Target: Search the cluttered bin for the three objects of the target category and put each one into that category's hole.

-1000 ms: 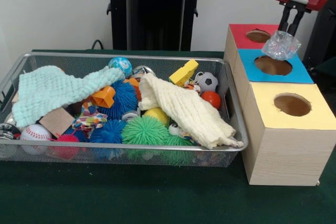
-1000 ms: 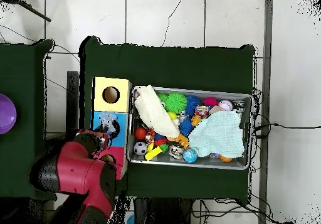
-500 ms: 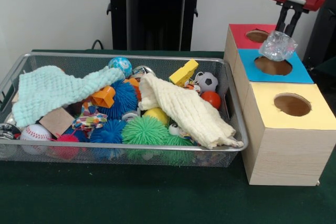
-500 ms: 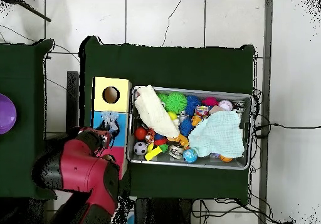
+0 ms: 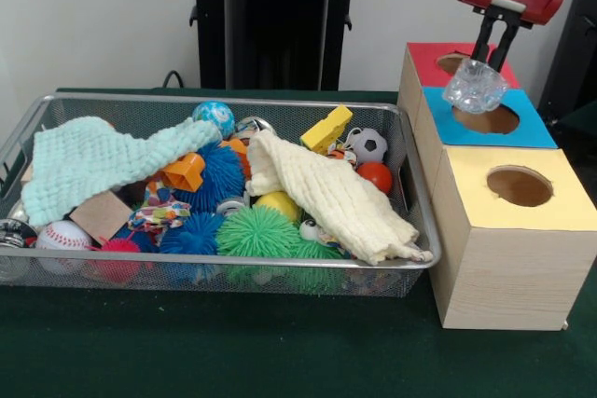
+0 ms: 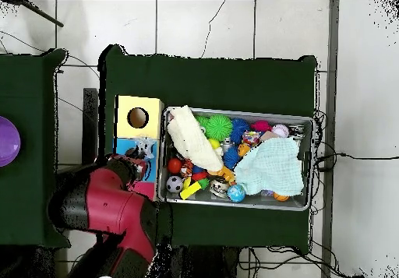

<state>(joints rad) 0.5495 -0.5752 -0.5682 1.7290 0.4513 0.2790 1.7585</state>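
Observation:
My gripper [image 5: 487,57] hangs at the top right, shut on a crumpled clear plastic piece [image 5: 474,87]. The plastic hangs just above the left rim of the hole [image 5: 490,119] in the blue-topped box [image 5: 532,128]. In the overhead view the red arm covers the red box, and the plastic [image 6: 141,149] shows over the blue top [image 6: 125,146], hiding the hole. The wire mesh bin [image 5: 233,100] sits left of the boxes, full of spiky balls, small balls, blocks and two cloths; it also shows in the overhead view [image 6: 234,111].
The red-topped box [image 5: 429,55] is behind the blue one and the yellow-topped box [image 5: 522,216] is in front. A mint cloth [image 5: 93,156] and a cream cloth [image 5: 326,193] cover part of the bin. A purple bowl [image 6: 6,141] sits on a side table.
My gripper has moved left in the front view, carrying the clear plastic from over the hole's centre toward its left rim. The bin's contents are unchanged.

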